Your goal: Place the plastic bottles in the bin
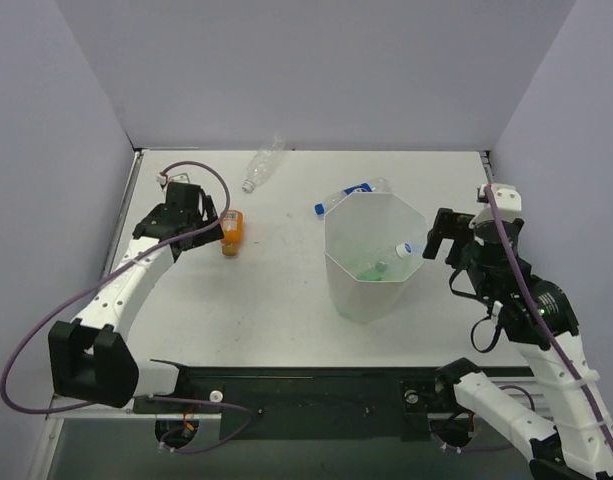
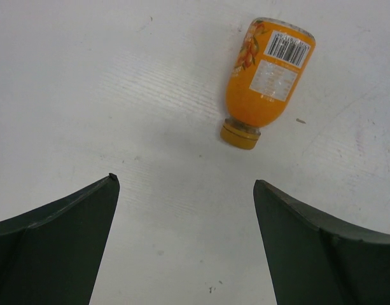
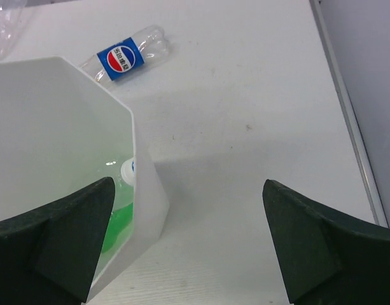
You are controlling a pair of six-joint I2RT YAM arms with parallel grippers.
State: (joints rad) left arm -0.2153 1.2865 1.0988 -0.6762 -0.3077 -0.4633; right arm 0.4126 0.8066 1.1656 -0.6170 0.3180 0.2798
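Note:
The white bin (image 1: 374, 292) stands right of centre. Inside lies a green bottle (image 1: 371, 270) with a white cap (image 1: 403, 250). The blue-label bottle (image 1: 351, 193) lies on the table just behind the bin. The plain clear bottle (image 1: 263, 163) lies near the back wall. The short orange bottle (image 1: 231, 232) lies on its side at the left. My left gripper (image 1: 214, 225) is open and empty just beside it. In the left wrist view the orange bottle (image 2: 268, 79) lies ahead of the open left gripper (image 2: 185, 181), cap towards me. My right gripper (image 1: 433, 240) is open and empty by the bin's right rim.
The right wrist view shows the open right gripper (image 3: 188, 184), the bin wall (image 3: 147, 190) at left with the green bottle (image 3: 115, 225) inside, the blue-label bottle (image 3: 121, 57) beyond, and the table's right edge (image 3: 347, 121). Walls enclose the table.

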